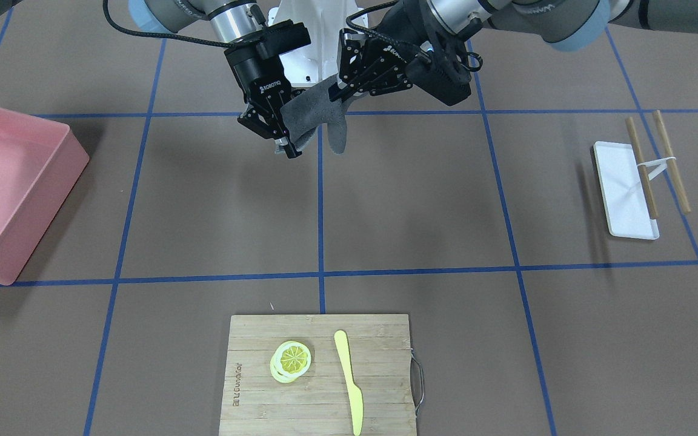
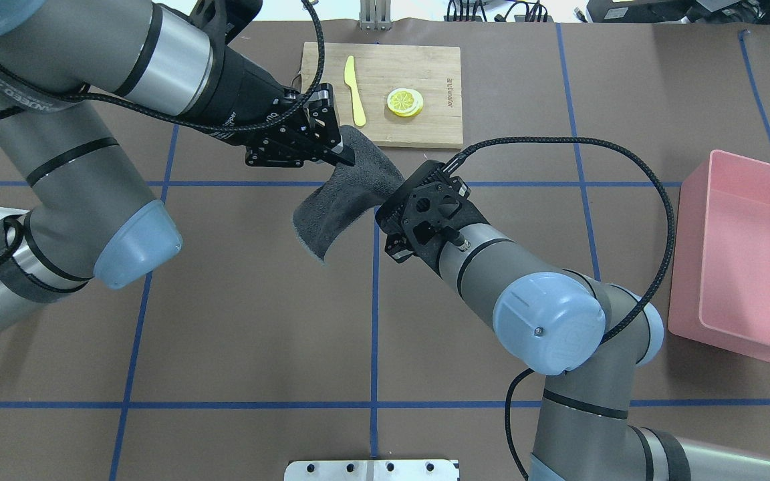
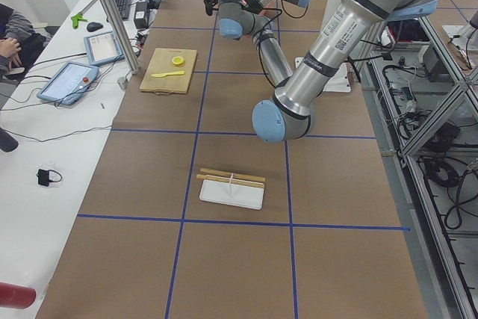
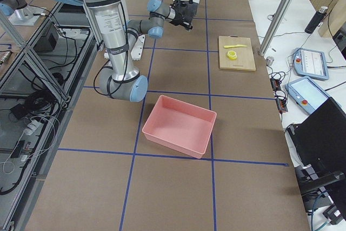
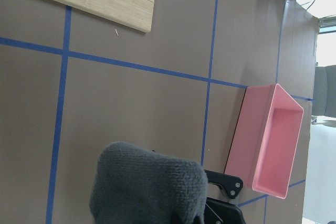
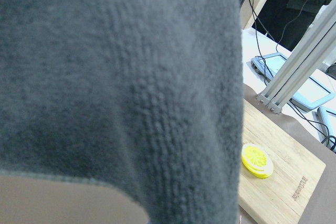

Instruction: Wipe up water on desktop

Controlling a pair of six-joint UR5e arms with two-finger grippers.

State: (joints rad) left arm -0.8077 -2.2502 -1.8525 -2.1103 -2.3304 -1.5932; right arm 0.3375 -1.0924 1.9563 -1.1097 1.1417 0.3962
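A grey cloth [image 1: 319,115] hangs in the air above the brown desktop [image 1: 415,200], stretched between both grippers. My left gripper [image 1: 337,94] is shut on its upper edge; in the overhead view the left gripper [image 2: 341,157] pinches the far end of the cloth [image 2: 345,200]. My right gripper [image 1: 285,145] is shut on the other end, and its fingertips [image 2: 388,204] are partly hidden by the fabric. The cloth fills the right wrist view [image 6: 115,87] and shows low in the left wrist view [image 5: 147,187]. No water shows on the desktop [image 2: 244,321].
A bamboo cutting board [image 1: 319,399] with a lemon slice [image 1: 291,358] and a yellow knife [image 1: 349,381] lies at the far edge. A pink bin [image 2: 746,267] stands on my right. A white tray [image 1: 624,188] with wooden sticks lies on my left.
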